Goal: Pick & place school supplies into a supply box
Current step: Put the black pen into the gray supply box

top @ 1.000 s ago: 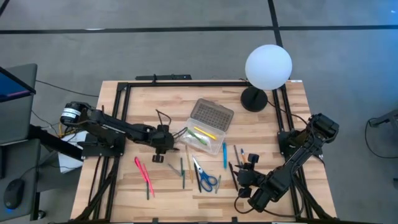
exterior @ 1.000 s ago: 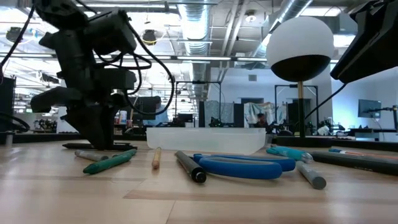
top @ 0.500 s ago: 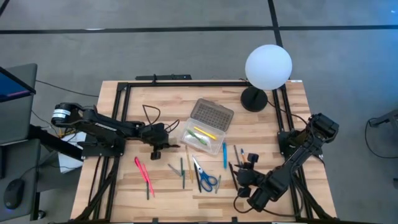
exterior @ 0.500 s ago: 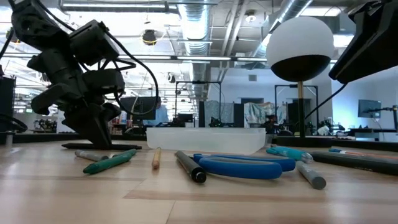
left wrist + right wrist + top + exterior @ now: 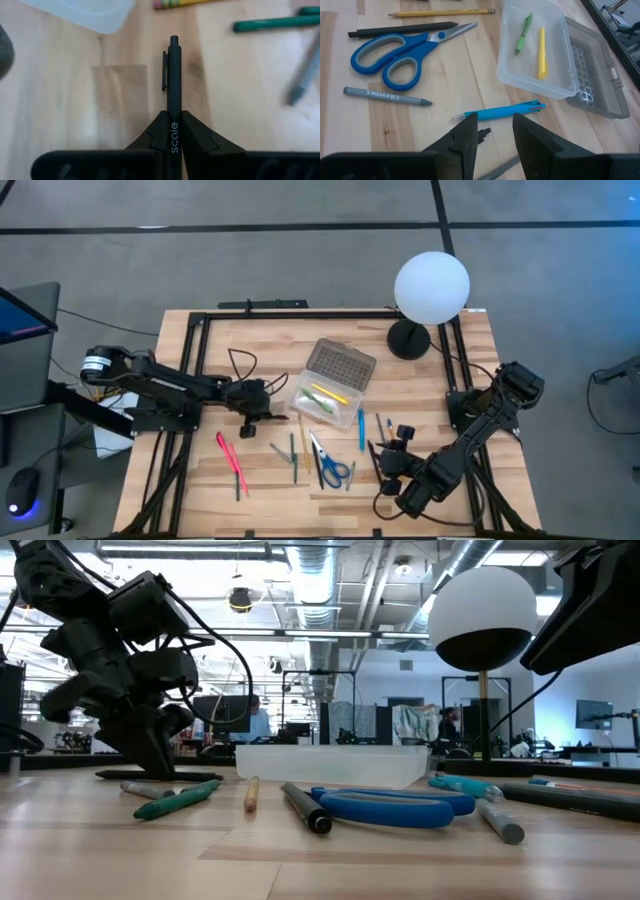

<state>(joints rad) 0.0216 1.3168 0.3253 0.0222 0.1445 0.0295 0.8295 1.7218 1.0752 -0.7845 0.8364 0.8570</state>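
Note:
My left gripper [image 5: 258, 414] is shut on a black pen [image 5: 173, 75], just left of the supply box [image 5: 322, 402]. The box is clear, and its grey dotted lid [image 5: 342, 364] lies open behind it. A green pen [image 5: 524, 31] and a yellow one [image 5: 541, 52] lie inside. My right gripper [image 5: 492, 131] is open and empty at the near right, over a blue pen [image 5: 500, 111]. Blue-handled scissors [image 5: 330, 465], a yellow pencil [image 5: 442, 12], a grey crayon [image 5: 385, 96] and pink pens [image 5: 230, 455] lie flat on the table. My left gripper pinches the black pen between its two fingers, on the barrel's lettered stretch [image 5: 173, 141]. The fingers slant down from the table's left and lie along the pen. The clip end [image 5: 173, 42] sticks out toward the box. The pen lies about level; whether it clears the wood I cannot tell.
A white globe lamp [image 5: 432, 288] stands at the far right corner. A green pen [image 5: 270, 22] and a grey crayon [image 5: 302, 82] lie near the held pen. Black frame rails [image 5: 195, 345] and cables run along the table's sides. Bare wood [image 5: 240, 355] shows at the far left.
My left gripper has barely shifted, and its wrist has turned a little; it is still moving.

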